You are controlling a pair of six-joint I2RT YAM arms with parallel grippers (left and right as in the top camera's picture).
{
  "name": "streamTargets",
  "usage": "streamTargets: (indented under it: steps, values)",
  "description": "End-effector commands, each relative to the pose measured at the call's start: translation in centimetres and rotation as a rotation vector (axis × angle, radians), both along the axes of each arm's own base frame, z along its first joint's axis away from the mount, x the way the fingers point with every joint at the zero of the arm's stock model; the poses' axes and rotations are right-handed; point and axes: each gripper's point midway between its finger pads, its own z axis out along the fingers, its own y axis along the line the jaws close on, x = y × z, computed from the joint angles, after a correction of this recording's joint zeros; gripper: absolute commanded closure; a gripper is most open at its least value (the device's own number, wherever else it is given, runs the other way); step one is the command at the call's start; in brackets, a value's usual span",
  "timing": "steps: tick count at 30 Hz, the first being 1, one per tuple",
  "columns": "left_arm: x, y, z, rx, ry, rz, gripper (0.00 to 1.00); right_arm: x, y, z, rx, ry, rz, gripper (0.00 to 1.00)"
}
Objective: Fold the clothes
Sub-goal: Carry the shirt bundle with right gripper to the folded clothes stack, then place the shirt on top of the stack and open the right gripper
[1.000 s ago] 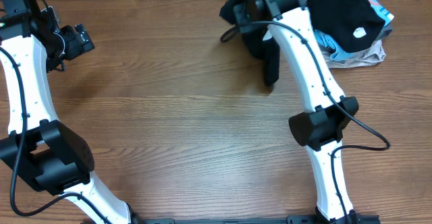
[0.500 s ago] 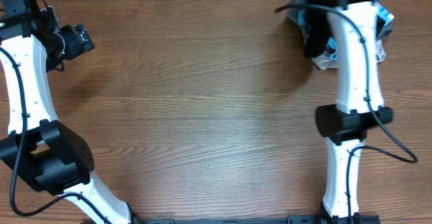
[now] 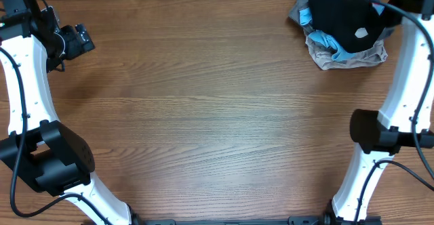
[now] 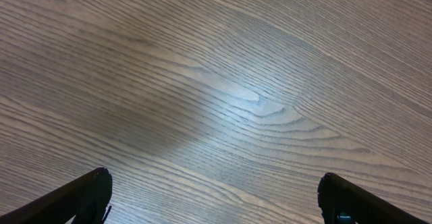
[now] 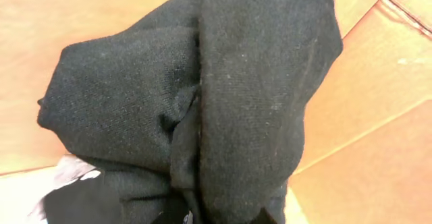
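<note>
On top of the pile (image 3: 332,50) lies the black garment (image 3: 339,11), thin and soft, with its small white label (image 3: 361,32) facing up toward the pile's near right side. Lower in the pile, a light-blue piece (image 3: 319,41) shows at the left edge. A beige one (image 3: 352,57) spreads along the near edge, and a grey one (image 3: 298,11) sticks out at the far left. The pile rests on the wooden table (image 3: 203,116).

Just right of the pile, the right arm (image 3: 409,62) rises past it to the corner of the overhead view. The black cloth's right edge runs toward that arm. The right gripper cannot be made out from overhead. Its wrist view is filled by a bunched, upright fold of a second black garment (image 5: 256,82). This fold hides the fingers, which are closed almost fully and pinch the cloth. A pale scrap of the pile shows beneath the fold at the lower left.

Well apart from the pile, across the table at the far left, the left gripper (image 3: 80,41) hangs over bare wood. Its fingers (image 4: 84,197) are spread as wide as they go and hold nothing.
</note>
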Motion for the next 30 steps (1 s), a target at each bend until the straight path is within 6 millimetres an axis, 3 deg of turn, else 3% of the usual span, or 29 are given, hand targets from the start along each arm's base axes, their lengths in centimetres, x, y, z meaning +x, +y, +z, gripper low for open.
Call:
streamTargets:
  steps: [1,6,11,13,17,22,23,24,26,27,28,30]
  values:
    - [0.0,-0.2,0.8,0.014,-0.017,-0.001,0.0,0.5,-0.8,0.4,-0.024,-0.005,0.055,0.96]
    - [0.0,-0.2,0.9,0.015,-0.02,0.0,0.0,3.5,-1.7,-3.2,-0.038,0.041,0.064,0.96]
    - [0.3,-0.1,1.0,0.016,-0.031,0.006,0.0,6.6,0.1,-9.0,-0.027,0.119,0.129,0.96]
    - [0.4,-0.1,1.1,0.018,-0.039,0.005,0.0,7.4,1.6,-12.3,-0.014,0.175,0.161,0.96]
    - [0.8,0.1,1.3,0.025,-0.056,0.006,0.0,8.3,4.3,-16.9,0.031,0.235,0.205,0.96]
    - [1.1,0.2,1.5,0.031,-0.071,0.006,0.0,8.7,9.5,-22.2,0.097,0.307,0.314,0.94]
    - [1.2,0.2,1.5,0.031,-0.071,0.006,0.0,8.6,10.5,-22.9,0.105,0.318,0.323,0.87]
    - [1.2,0.2,1.5,0.031,-0.072,0.005,0.0,8.6,11.4,-23.4,0.112,0.326,0.332,0.63]
    - [1.2,0.2,1.5,0.031,-0.073,0.005,0.0,8.5,12.8,-23.9,0.125,0.332,0.344,0.38]
    - [1.2,0.2,1.5,0.032,-0.073,0.005,0.0,8.5,13.5,-23.8,0.128,0.331,0.351,0.21]
    - [1.2,0.2,1.5,0.032,-0.074,0.005,0.0,8.6,13.9,-23.8,0.13,0.327,0.355,0.13]
    - [1.2,0.2,1.5,0.032,-0.073,0.005,0.0,8.6,14.3,-23.1,0.143,0.309,0.345,0.06]
